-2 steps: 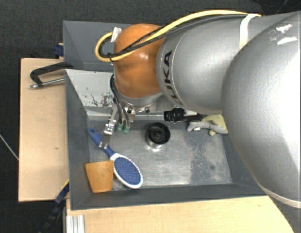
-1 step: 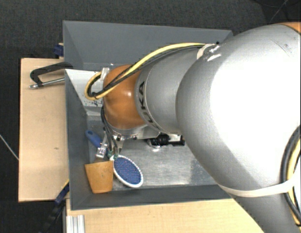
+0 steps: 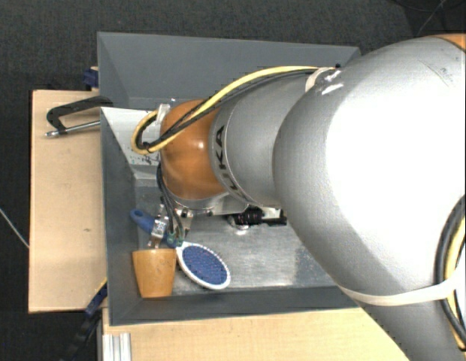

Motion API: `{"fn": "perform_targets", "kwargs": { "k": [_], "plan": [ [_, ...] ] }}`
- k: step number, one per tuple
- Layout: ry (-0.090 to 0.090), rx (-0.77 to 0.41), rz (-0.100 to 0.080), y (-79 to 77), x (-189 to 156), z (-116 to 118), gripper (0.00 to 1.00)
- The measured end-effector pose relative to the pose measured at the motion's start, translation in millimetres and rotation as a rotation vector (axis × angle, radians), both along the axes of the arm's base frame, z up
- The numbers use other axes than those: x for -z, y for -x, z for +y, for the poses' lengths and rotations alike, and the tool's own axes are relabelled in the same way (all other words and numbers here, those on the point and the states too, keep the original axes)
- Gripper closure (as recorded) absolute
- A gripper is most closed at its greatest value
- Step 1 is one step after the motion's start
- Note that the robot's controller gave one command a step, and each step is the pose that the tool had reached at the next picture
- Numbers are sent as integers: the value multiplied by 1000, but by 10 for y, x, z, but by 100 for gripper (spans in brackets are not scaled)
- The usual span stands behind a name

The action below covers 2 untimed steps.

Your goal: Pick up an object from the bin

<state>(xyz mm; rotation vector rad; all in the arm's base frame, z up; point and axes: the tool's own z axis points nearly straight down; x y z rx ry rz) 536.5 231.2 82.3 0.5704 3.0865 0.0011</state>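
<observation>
My gripper (image 3: pixel 168 229) hangs under the arm's orange cover, low over the bin's front left corner. Just below it stands a tan wooden cup (image 3: pixel 154 272), tipped on its side against the front wall. A blue oval brush head with a white rim (image 3: pixel 204 265) lies right of the cup, its upper end touching or just under the gripper's tip. A small blue piece (image 3: pixel 140 218) sticks out to the gripper's left. How the gripper stands to these things in height cannot be told.
A white printed sheet (image 3: pixel 128 138) leans in the bin's back left corner. A black and white object (image 3: pixel 249 218) peeks out from under the arm near the bin's middle. The thick grey arm covers the bin's right half.
</observation>
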Motion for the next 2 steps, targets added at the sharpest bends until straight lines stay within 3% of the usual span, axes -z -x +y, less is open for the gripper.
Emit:
{"fn": "perform_targets", "kwargs": {
  "k": [1,2],
  "plan": [
    [-2,-197,-4,-126,80,-116,100],
    [-2,-295,-10,-115,-1279,-206,100]
  ]
}}
